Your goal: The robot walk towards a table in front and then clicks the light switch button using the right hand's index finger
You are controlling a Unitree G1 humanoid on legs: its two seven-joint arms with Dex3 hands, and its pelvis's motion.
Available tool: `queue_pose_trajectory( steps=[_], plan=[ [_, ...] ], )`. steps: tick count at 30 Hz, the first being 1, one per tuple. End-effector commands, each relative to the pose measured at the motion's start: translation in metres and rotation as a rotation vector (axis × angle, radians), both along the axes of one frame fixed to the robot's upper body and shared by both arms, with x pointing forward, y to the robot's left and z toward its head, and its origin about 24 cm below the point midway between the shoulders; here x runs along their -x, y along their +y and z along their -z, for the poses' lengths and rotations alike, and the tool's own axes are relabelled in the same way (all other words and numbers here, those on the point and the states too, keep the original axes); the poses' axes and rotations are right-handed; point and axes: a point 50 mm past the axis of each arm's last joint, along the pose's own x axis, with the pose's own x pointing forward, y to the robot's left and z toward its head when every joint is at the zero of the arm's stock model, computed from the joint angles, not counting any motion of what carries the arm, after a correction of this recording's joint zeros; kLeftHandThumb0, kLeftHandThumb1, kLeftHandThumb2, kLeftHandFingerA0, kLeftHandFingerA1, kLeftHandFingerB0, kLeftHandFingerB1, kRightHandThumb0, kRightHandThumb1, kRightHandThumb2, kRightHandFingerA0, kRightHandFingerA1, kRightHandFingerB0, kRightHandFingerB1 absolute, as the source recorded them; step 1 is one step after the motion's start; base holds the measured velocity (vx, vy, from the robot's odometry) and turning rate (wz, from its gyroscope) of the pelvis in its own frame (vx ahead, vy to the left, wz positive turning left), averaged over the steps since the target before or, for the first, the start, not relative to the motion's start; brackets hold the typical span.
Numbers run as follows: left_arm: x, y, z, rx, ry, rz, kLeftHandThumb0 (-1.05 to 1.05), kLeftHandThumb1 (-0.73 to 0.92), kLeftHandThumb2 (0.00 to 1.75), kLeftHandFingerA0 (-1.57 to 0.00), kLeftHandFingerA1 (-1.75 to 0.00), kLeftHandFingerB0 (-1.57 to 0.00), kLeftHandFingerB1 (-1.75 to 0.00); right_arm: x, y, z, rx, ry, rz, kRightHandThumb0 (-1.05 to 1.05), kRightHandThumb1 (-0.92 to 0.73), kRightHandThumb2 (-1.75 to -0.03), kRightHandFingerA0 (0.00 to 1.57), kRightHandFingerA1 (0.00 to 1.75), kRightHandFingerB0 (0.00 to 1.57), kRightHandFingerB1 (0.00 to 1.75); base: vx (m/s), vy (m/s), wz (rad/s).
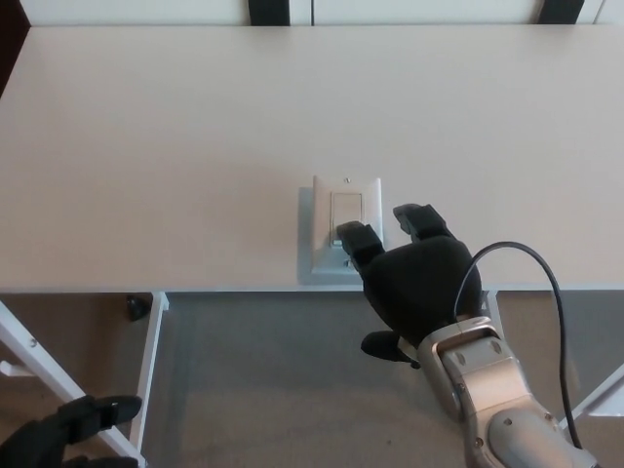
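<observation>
Right index on switch, pale table, near edge.

My right hand (pixel 419 283) holds nothing, fingers spread; index fingertip (pixel 353 236) rests on the light switch (pixel 346 216) rocker's lower end. The table (pixel 175 136) lies bare around it (grey floor (pixel 263 380) below). My left hand (pixel 68 434) hangs low, grip unclear.

The desk (pixel 195 127) is bare on every side of the light switch (pixel 346 226), which sits near its front edge, so approach from the left, the far side and the right is unobstructed. The right hand (pixel 414 273) takes up the room at the switch's near right corner, one fingertip over the rocker's lower end. The left hand (pixel 68 434) hangs low beside a white desk leg (pixel 49 375), well apart.
</observation>
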Motion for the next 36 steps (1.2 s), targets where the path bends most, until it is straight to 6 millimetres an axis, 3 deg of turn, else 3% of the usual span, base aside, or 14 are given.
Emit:
queue_pose_trajectory(
  steps=[1,21,29,32,33,34,36],
  plan=[
    [-0.001,0.004,-0.001,-0.029,-0.001,0.019,-0.13,0.54,0.93,-0.29,-0.56,-0.15,-0.49,-0.004,-0.011,0.005,0.008,0.009,0.049,-0.83,-0.5,-0.88,0.04,0.28,0.09,0.32,0.0,0.0,0.0],
    [-0.007,0.002,-0.004,-0.038,0.002,0.0,-0.11,0.55,0.93,-0.31,-0.56,-0.16,-0.49,0.017,-0.001,0.028,0.011,0.049,0.007,-0.82,-0.49,-0.88,0.04,0.29,0.12,0.4,0.0,0.0,0.0],
    [-0.009,0.004,-0.004,-0.038,-0.01,0.015,-0.12,0.54,0.93,-0.31,-0.56,-0.16,-0.49,0.019,-0.004,0.031,0.022,0.073,0.021,-0.82,-0.5,-0.88,0.05,0.27,0.13,0.39,0.0,0.0,0.0],
    [-0.01,0.004,-0.006,-0.044,-0.011,0.014,-0.13,0.54,0.93,-0.31,-0.56,-0.16,-0.49,0.015,-0.006,0.023,0.016,0.068,0.023,-0.83,-0.52,-0.89,0.04,0.27,0.13,0.37,0.0,0.0,0.0],
    [-0.01,0.004,-0.006,-0.043,-0.01,0.013,-0.12,0.54,0.93,-0.31,-0.56,-0.16,-0.49,0.014,-0.006,0.019,0.014,0.054,0.023,-0.85,-0.65,-0.61,0.04,0.3,0.16,0.3,0.0,0.0,0.0],
    [-0.01,0.004,-0.005,-0.038,-0.011,0.011,-0.12,0.54,0.93,-0.31,-0.56,-0.15,-0.49,0.012,-0.007,0.013,0.009,0.024,0.02,-0.84,-0.52,-0.91,0.04,0.27,0.11,0.35,0.0,0.0,0.0],
    [-0.01,0.003,-0.005,-0.034,-0.011,0.008,-0.11,0.54,0.93,-0.31,-0.56,-0.15,-0.49,0.009,-0.009,-0.002,-0.027,-0.026,0.014,-0.9,-0.55,-0.91,0.05,0.23,0.1,0.32,0.0,0.0,0.0]
  ],
)
